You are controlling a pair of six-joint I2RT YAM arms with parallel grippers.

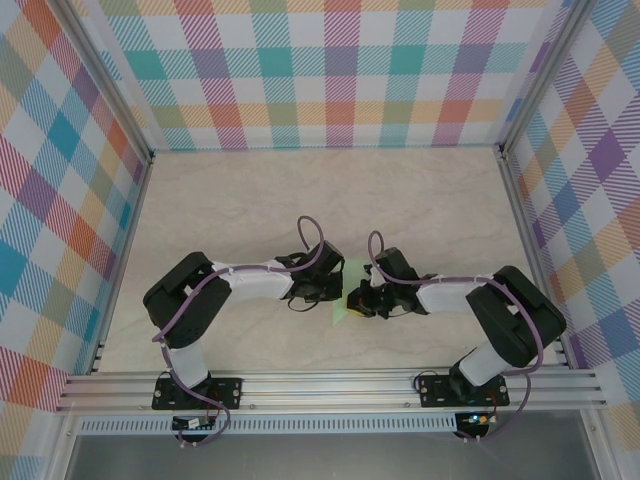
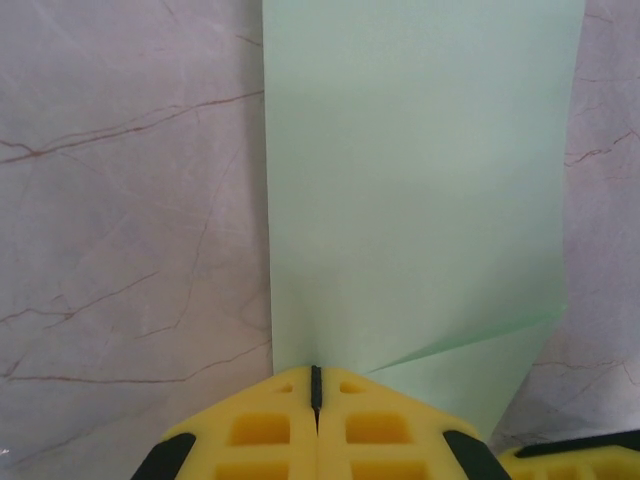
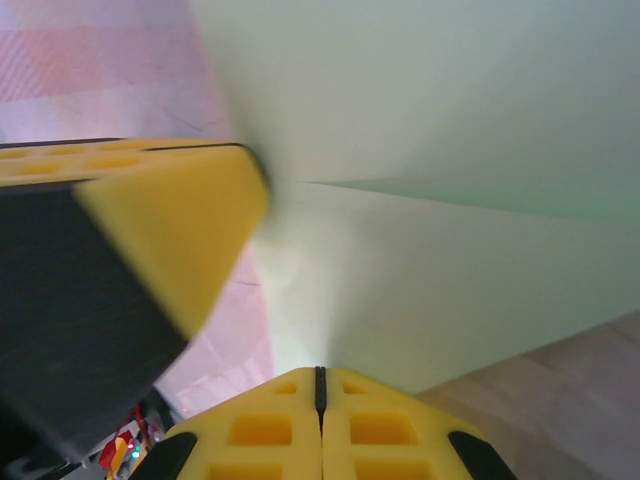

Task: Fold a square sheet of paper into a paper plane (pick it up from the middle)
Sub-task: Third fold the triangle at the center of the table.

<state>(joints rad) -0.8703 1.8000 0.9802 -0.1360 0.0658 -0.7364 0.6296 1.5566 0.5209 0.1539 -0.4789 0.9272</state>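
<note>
The square sheet of paper (image 1: 345, 312) sits between the two arms, over the near-middle of the table (image 1: 250, 200). Both ends have it pinched: the left gripper (image 2: 316, 385) has its yellow fingers pressed flat together with the mint sheet (image 2: 420, 180) fanning out from the seam, and the right gripper (image 3: 320, 385) is clamped on the paper (image 3: 450, 280) the same way, right beside the other one. There's a diagonal crease running off near the left pinch. Can't really tell if the sheet is lifted or lying on the surface. My guess is this stuff is super light and floppy, creases if you look at it wrong, and tears if the arms pull apart. So grab near an edge or fold line and keep the pull gentle.
</note>
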